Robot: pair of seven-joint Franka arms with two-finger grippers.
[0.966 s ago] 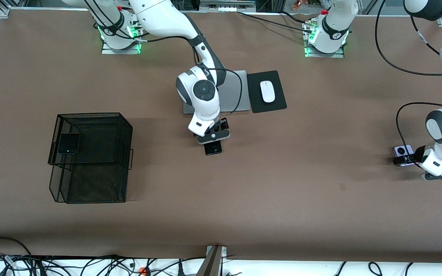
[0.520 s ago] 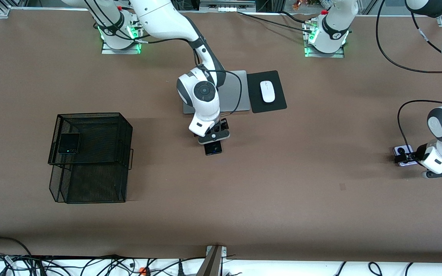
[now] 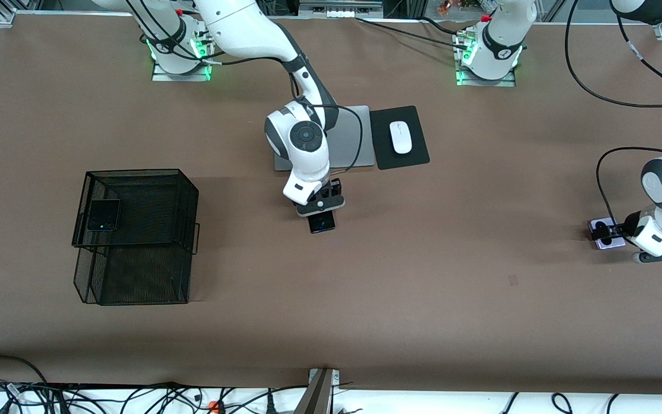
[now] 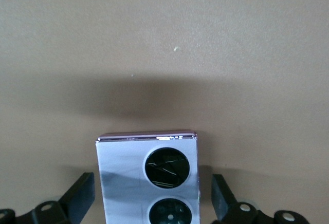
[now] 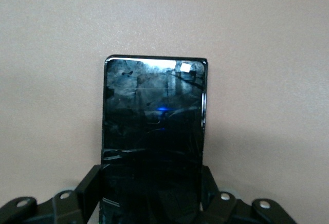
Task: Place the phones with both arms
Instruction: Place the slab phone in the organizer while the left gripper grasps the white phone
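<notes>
On the tabletop, the mesh basket carries the black flip phone. The slab phone (mid-table) is clamped by the right gripper. The lavender flip phone is straddled by the left gripper, jaws wide, not touching.

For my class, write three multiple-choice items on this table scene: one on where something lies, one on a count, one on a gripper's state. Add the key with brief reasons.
1. Where is the small black flip phone?
A. On the laptop
B. On top of the black mesh basket
C. On the mouse pad

2. How many phones are in sight?
A. Two
B. Three
C. Four

3. How does the right gripper stand?
A. Shut on the long black phone
B. Open over the mouse
C. Shut on nothing

Key: 1 B, it lies on the basket's top, toward the right arm's end. 2 B, counting also the lavender flip phone, which sits between the open left gripper's fingers. 3 A, the right wrist view shows both fingers against the phone's edges.
</notes>
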